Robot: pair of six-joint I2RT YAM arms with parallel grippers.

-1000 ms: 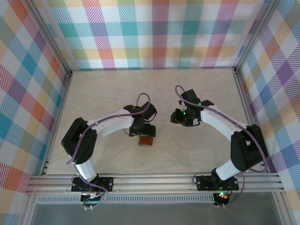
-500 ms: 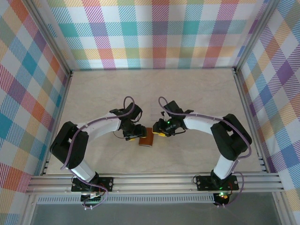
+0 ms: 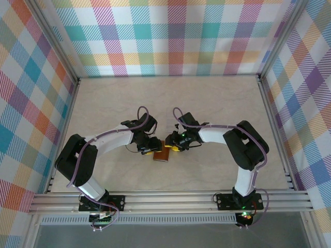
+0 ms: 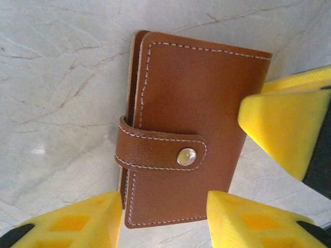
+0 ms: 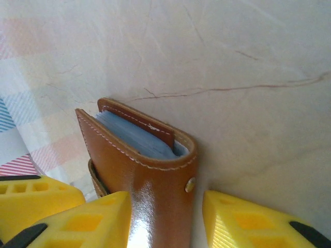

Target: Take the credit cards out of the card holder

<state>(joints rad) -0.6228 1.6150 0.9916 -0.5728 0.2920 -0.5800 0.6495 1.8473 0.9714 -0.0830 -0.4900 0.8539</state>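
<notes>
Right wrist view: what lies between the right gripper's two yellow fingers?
The closed brown leather card holder lies there, between the fingers of the right gripper, as the right wrist view shows.

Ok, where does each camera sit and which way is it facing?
Top external: above and behind the bases, looking down at the table; both arms, left gripper and right gripper flanking the card holder.
Left wrist: on the left arm, facing down at the snapped cover; its own fingers along the bottom edge.
Right wrist: on the right arm, looking slantwise at the open end; its fingers at the bottom.
Shared: both wrist views show the card holder and one finger of the other gripper.
</notes>
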